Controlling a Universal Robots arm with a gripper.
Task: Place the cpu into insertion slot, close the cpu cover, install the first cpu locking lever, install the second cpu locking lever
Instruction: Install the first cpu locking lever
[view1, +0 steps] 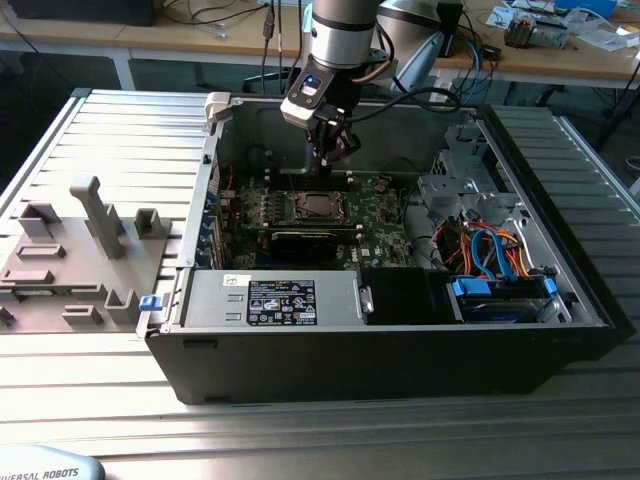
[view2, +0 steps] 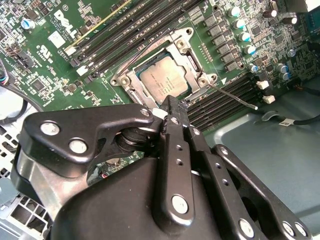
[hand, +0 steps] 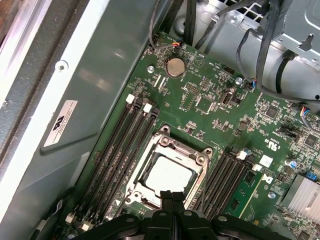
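Observation:
The cpu (view2: 162, 77) lies flat in the insertion slot (view2: 123, 80) on the green board, its silver-grey top showing in both wrist views (hand: 167, 175). The cpu cover (hand: 199, 161) lies down around it as a silver frame. One thin locking lever (view2: 240, 99) sticks out free over the memory slots beside the socket. My gripper (view2: 172, 103) hangs just above the socket's edge, shut with nothing between its fingers. In the exterior view the gripper (view1: 324, 158) hovers inside the open case above the cpu (view1: 313, 207).
Rows of black memory slots (hand: 122, 145) flank the socket. The case's grey side wall (hand: 95, 85) stands close by, and cables (hand: 260, 45) hang near the drive cage (view1: 470, 180). A long black card (view1: 305, 240) and the power supply (view1: 270, 300) lie nearer the case's front.

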